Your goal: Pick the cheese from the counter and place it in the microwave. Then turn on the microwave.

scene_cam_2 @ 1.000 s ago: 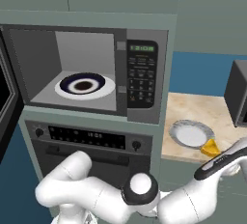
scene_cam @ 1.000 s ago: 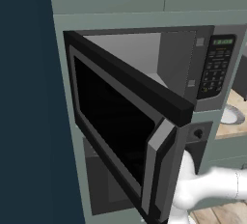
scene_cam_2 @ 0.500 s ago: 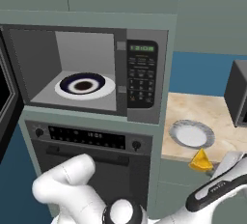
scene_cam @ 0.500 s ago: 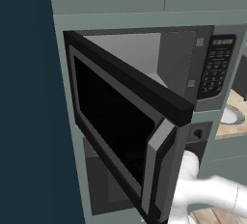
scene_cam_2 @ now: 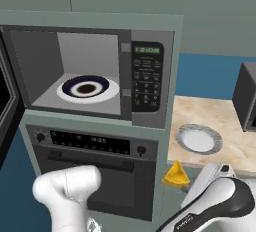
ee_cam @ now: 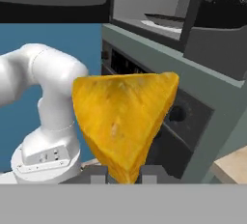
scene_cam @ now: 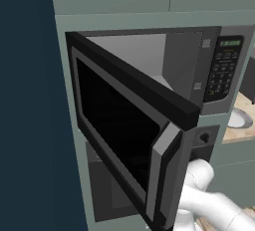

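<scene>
Cheese (ee_cam: 123, 121) gripped, off counter (scene_cam_2: 227, 136).

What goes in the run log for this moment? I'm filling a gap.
phase: carry | gripper: shut on cheese | cheese: off counter, below microwave | microwave door: open

On the microwave (ee_cam: 217, 20) keypad, blurred digits — apparently 7, 8, 0 — nothing else legible.
</scene>
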Available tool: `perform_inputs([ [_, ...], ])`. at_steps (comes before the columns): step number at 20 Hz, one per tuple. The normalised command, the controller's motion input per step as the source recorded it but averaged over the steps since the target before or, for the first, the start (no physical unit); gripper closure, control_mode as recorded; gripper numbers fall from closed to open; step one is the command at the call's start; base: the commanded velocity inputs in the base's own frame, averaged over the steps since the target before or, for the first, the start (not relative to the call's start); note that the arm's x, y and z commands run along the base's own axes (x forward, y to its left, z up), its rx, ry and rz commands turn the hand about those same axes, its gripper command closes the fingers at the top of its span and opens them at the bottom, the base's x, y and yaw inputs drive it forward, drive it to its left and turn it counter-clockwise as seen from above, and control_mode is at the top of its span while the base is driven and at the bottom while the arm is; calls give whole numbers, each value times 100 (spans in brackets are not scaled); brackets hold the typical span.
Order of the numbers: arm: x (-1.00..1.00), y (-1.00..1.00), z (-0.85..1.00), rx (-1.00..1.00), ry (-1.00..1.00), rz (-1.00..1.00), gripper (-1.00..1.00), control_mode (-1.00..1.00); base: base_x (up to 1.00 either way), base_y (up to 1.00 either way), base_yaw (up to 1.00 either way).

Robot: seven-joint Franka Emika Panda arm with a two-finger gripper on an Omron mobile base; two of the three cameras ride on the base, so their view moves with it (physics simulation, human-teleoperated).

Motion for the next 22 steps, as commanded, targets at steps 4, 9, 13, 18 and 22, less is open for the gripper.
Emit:
perform_inputs([
  [4, -45, 100, 32, -5, 0, 0, 100, -100, 0, 0, 0],
  [9, -12, 98, 35, -7, 0, -4, 100, -100, 0, 0, 0],
  [13, 0, 80, 41, -6, 0, -9, 100, -100, 0, 0, 0],
  [18, 0, 88, 32, -4, 0, -9, 100, -100, 0, 0, 0],
  [22, -2, 84, 32, -2, 0, -10, 100, -100, 0, 0, 0],
])
